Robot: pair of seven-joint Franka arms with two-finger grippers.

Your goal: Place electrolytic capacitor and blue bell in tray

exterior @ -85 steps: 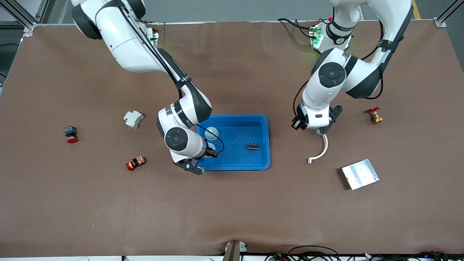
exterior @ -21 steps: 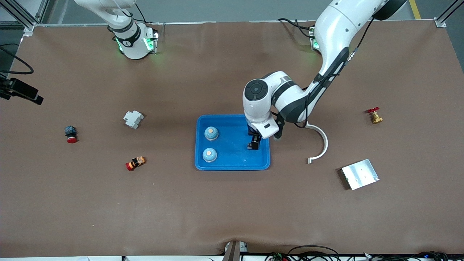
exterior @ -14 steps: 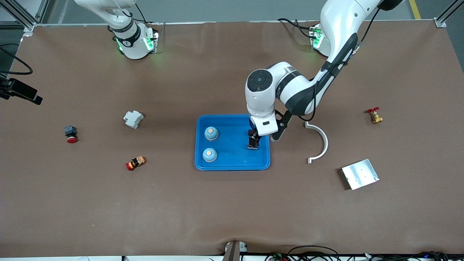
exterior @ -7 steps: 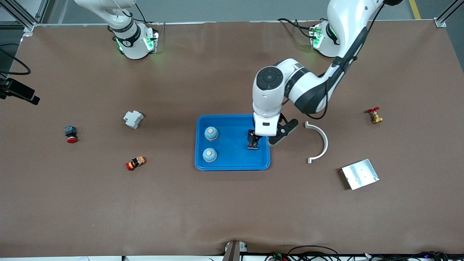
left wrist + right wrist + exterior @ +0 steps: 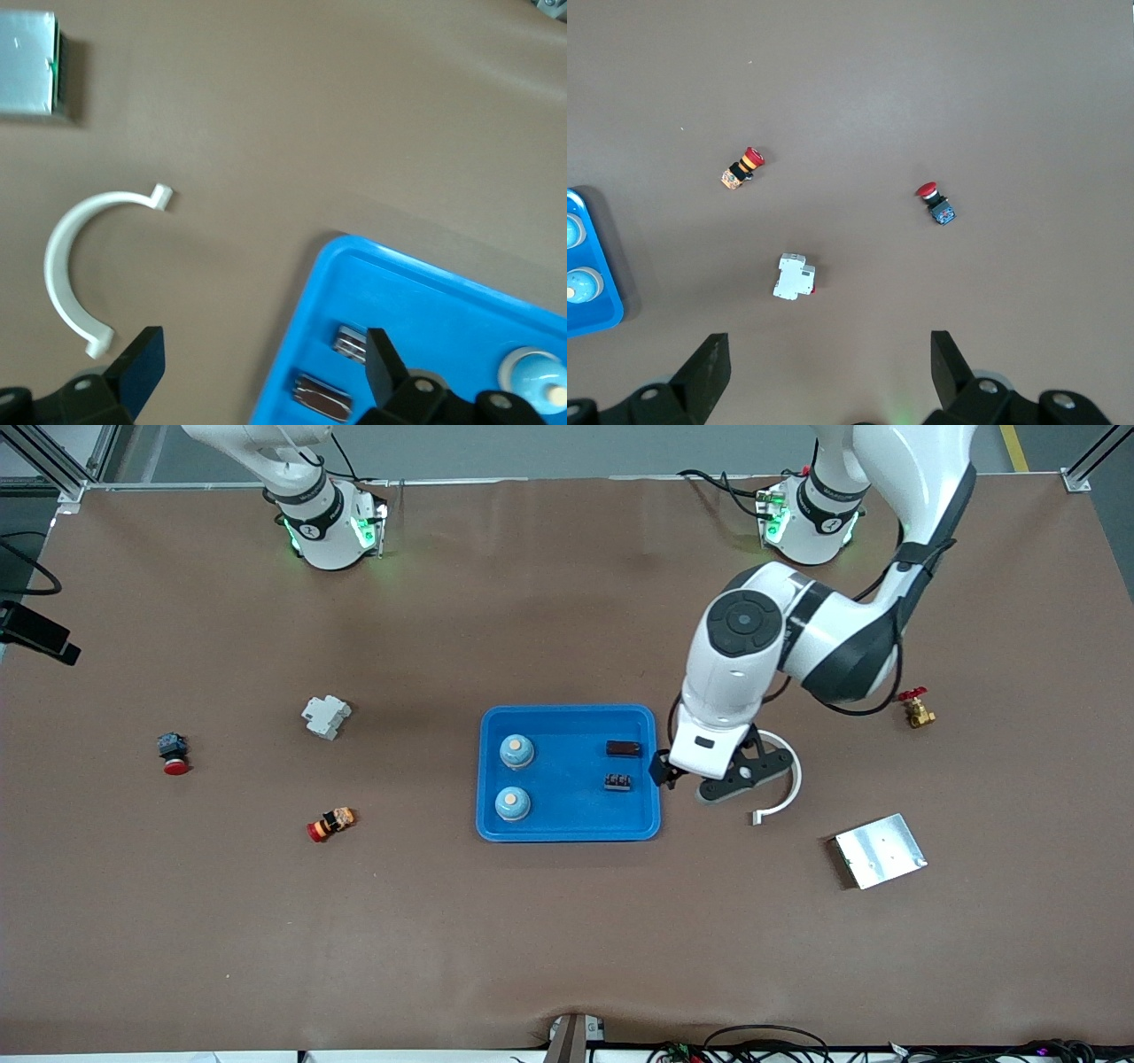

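The blue tray (image 5: pixel 567 711) holds two blue bells (image 5: pixel 516 750) (image 5: pixel 512 803), a dark capacitor (image 5: pixel 623 748) lying on its side, and a small black part (image 5: pixel 617 782). My left gripper (image 5: pixel 660 770) is open and empty, over the tray's edge at the left arm's end. The left wrist view shows it (image 5: pixel 263 363) above the tray rim (image 5: pixel 425 301), with the capacitor (image 5: pixel 323 398) and one bell (image 5: pixel 536 367) in the tray. My right gripper (image 5: pixel 824 354) is open and empty, raised high, and waits; its wrist view shows the tray's corner (image 5: pixel 589 310).
A white curved piece (image 5: pixel 796 779) lies beside the tray under the left hand. A silver plate (image 5: pixel 880 850) and a brass valve (image 5: pixel 915 708) lie toward the left arm's end. A white breaker (image 5: pixel 325 716) and two red buttons (image 5: pixel 173 753) (image 5: pixel 330 824) lie toward the right arm's end.
The left gripper has let go of the capacitor in the tray and moved off toward the left arm's end. The right arm, at the tray six seconds ago, has drawn back up.
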